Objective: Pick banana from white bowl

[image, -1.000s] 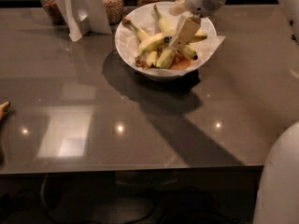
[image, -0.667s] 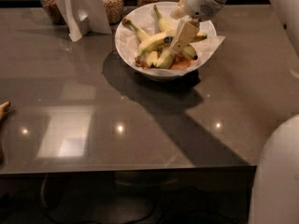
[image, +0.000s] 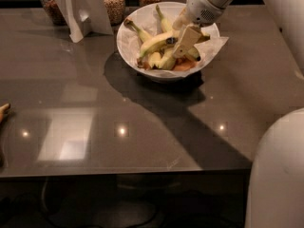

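Note:
The white bowl (image: 137,63) stands at the back middle of the dark table, lined with white paper and holding several bananas. The banana (image: 156,42), long and yellow with a dark blue sticker, lies across the top of the pile. My gripper (image: 182,38) reaches in from the upper right and sits right at the banana, just right of its sticker. The gripper hides part of the banana's right half.
Shorter, greener bananas (image: 164,23) lie behind and under the long one. Glass jars of grain (image: 114,3) and a white folded card (image: 81,8) stand at the back left. A yellowish object (image: 4,109) shows at the left edge. My white body (image: 278,175) fills the lower right.
My gripper has shifted slightly down and to the left, deeper into the bowl onto the long banana. The bowl and the other things have not moved.

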`<move>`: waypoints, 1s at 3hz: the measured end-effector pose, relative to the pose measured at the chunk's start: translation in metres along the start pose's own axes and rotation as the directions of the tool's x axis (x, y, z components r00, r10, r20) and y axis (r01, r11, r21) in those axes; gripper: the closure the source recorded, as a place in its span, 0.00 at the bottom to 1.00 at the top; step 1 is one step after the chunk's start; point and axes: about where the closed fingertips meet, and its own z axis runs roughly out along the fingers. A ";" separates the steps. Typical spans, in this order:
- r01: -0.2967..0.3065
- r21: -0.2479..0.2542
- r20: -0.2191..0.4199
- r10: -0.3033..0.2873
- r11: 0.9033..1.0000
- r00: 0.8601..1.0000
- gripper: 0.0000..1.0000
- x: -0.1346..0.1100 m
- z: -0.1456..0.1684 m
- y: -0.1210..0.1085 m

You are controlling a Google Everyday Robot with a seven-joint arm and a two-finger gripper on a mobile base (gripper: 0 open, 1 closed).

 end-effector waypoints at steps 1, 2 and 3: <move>0.000 0.000 0.000 0.000 1.000 1.000 0.61 0.000 -0.002 -0.001; 0.000 0.000 0.000 0.000 1.000 1.000 0.84 0.000 -0.003 -0.001; 0.012 -0.010 -0.025 -0.012 1.000 1.000 1.00 0.002 -0.006 0.002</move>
